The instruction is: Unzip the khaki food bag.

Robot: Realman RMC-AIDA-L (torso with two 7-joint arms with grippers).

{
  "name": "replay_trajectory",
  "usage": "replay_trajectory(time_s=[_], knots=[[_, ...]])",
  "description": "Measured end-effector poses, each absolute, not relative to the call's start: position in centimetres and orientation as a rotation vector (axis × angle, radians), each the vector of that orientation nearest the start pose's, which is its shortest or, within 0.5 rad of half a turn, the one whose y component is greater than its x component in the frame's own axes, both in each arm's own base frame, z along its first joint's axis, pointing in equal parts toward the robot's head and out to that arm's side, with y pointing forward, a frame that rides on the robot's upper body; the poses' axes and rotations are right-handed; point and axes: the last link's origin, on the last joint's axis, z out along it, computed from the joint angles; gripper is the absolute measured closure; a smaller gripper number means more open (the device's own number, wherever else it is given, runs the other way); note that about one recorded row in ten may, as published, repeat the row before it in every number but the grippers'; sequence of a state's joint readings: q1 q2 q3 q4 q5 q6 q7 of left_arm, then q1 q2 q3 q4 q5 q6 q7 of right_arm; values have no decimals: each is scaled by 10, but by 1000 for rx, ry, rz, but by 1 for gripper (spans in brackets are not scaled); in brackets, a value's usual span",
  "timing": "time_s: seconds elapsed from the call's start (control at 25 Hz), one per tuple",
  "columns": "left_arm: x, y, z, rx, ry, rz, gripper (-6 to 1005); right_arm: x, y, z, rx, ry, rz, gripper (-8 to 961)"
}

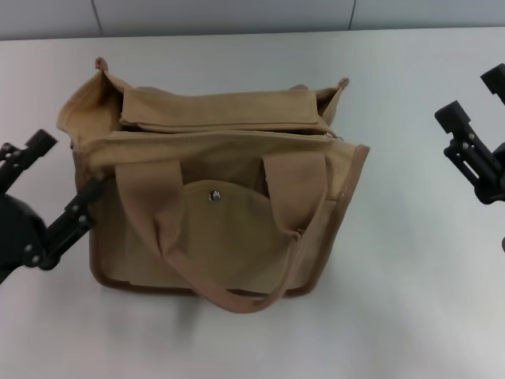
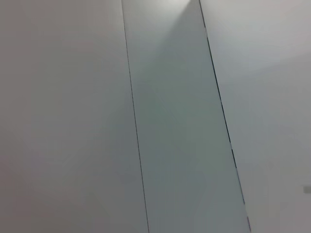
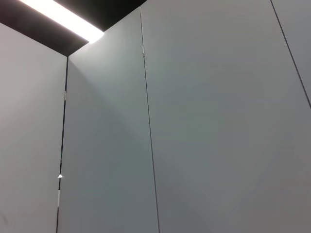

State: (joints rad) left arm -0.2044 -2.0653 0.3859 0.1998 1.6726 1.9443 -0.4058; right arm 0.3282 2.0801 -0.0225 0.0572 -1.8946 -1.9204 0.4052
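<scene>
The khaki food bag point(image 1: 229, 237) stands on the white table in the middle of the head view. It is tan canvas with brown edge trim, and its rounded front pocket with a metal snap point(image 1: 214, 195) faces me. One wide handle point(image 1: 237, 296) hangs down over the front, and the other is mostly hidden behind the bag. The top zipper line point(image 1: 221, 134) runs across the bag and looks closed. My left gripper point(image 1: 65, 167) is open and empty just left of the bag. My right gripper point(image 1: 473, 96) is open and empty far to the right. Both wrist views show wall panels.
The white table point(image 1: 418, 276) stretches around the bag on all sides. A grey wall edge point(image 1: 237, 16) runs along the back. The left wrist view shows grey wall panels point(image 2: 170, 121), and the right wrist view shows panels and a ceiling light strip point(image 3: 63, 22).
</scene>
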Motion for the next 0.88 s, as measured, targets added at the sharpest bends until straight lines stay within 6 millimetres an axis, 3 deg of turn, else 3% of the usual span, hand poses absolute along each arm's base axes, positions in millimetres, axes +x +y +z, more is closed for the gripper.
replay_trajectory(time_s=[0.12, 0.36, 0.52, 0.64, 0.88], knots=[[-321, 193, 22, -2072, -77, -1094, 226, 277, 229, -7, -1862, 240, 1378, 176], [-328, 179, 41, -2172, -136, -1129, 186, 275, 218, 0, -2078, 164, 1438, 176], [-320, 180, 30, -2412, -169, -1180, 160, 275, 207, 3, -2399, 102, 1428, 176], [-310, 184, 18, -2576, -172, -1209, 153, 277, 204, 2, -2632, 152, 1367, 176], [-301, 191, 3, -2738, -190, -1196, 153, 276, 207, -10, -2833, 242, 1267, 176]])
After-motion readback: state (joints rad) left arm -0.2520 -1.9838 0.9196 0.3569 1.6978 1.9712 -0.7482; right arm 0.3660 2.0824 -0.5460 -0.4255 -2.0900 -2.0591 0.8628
